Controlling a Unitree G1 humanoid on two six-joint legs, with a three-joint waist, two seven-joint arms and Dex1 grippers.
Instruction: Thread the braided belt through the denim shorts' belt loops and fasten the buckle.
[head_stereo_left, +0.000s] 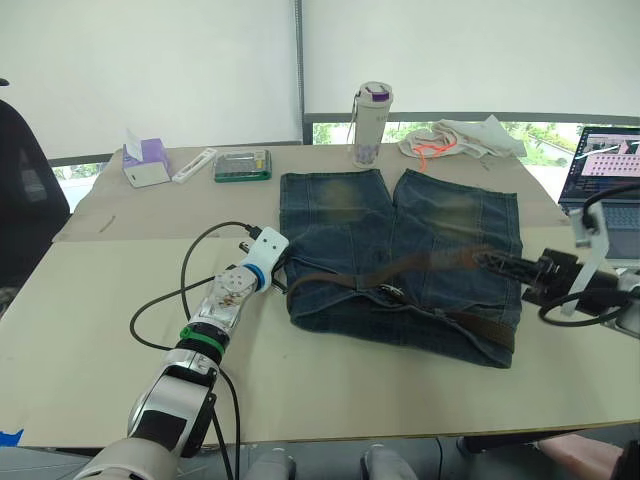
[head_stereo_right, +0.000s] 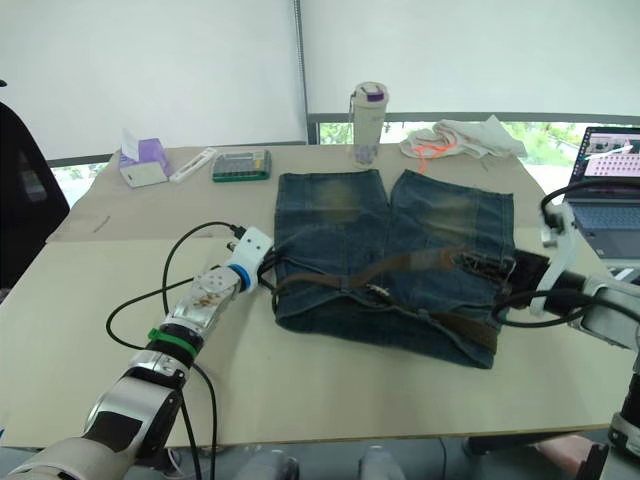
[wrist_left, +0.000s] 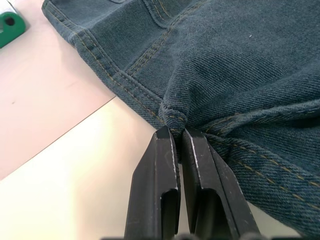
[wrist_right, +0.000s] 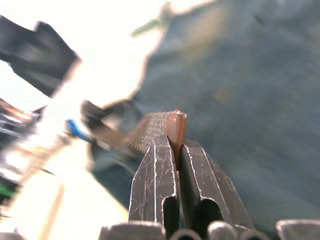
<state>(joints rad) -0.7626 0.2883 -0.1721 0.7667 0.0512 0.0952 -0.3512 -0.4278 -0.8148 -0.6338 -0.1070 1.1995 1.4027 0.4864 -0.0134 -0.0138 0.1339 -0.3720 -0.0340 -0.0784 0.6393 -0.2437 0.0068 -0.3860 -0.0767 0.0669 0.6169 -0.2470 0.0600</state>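
Observation:
The denim shorts (head_stereo_left: 400, 235) lie flat mid-table, waistband toward me. The braided belt (head_stereo_left: 410, 266) runs across them near the waistband, and another stretch trails to the shorts' near right corner. The silver buckle (head_stereo_left: 393, 292) rests at the waistband's middle. My left gripper (wrist_left: 176, 131) is shut on a pinched fold of denim at the waistband's left edge (head_stereo_left: 283, 284). At the shorts' right side, my right gripper (wrist_right: 172, 140) is shut on the belt's brown tip (wrist_right: 170, 122). The belt loops are too small to make out.
At the table's far side stand a bottle (head_stereo_left: 371, 124), a white cloth with orange cord (head_stereo_left: 455, 140), a green box (head_stereo_left: 242, 165) and a tissue box (head_stereo_left: 146, 162). A laptop (head_stereo_left: 608, 180) sits far right. Black cables (head_stereo_left: 190, 275) loop beside my left arm.

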